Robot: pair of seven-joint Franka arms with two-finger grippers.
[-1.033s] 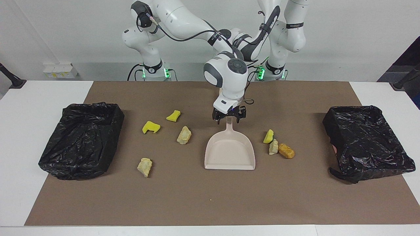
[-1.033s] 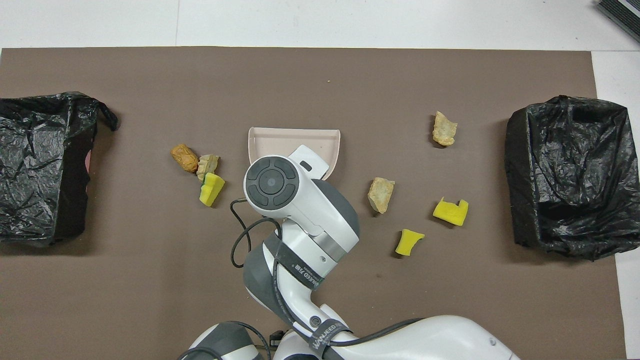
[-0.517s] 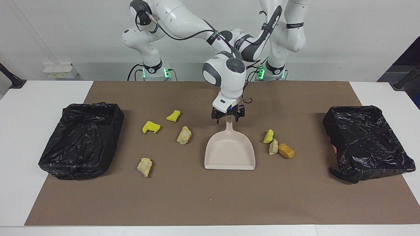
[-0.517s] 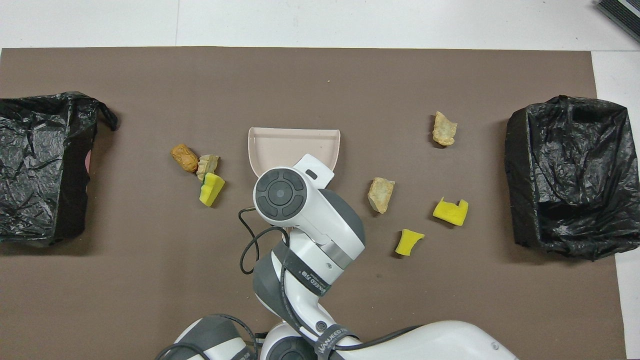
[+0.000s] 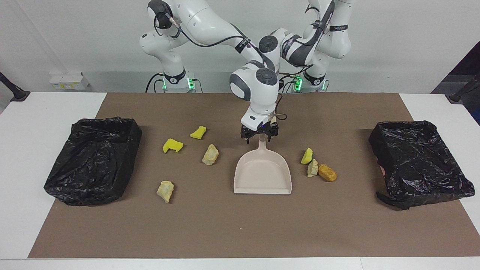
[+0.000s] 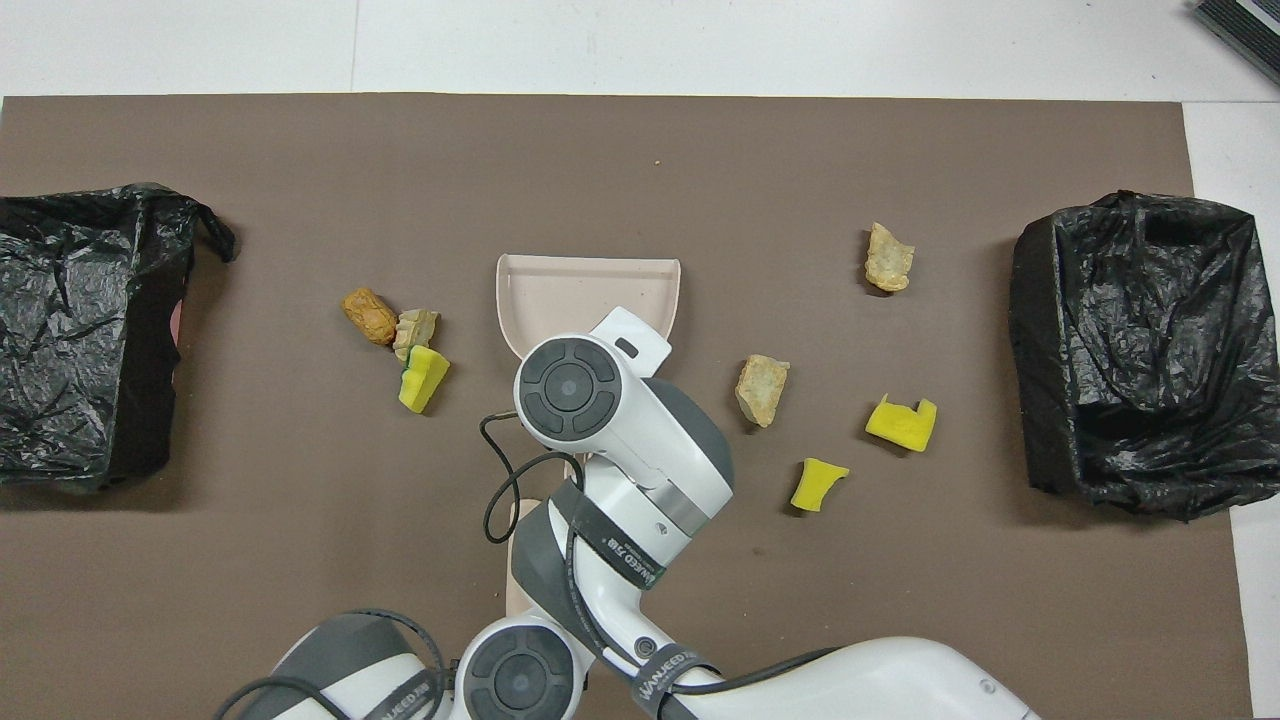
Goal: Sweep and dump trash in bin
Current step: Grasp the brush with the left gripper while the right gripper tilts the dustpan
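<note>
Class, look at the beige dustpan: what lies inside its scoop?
Nothing shows inside the dustpan; its scoop is bare in the facing view. In the overhead view the right arm covers its handle end.

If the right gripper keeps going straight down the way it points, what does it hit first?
Most likely the dustpan handle: the right gripper points down directly over it, fingers either side. Contact can't be judged.

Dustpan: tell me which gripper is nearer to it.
Right. The right gripper is at the handle end of the dustpan; the left arm is moving behind the right arm, its gripper mostly hidden.
</note>
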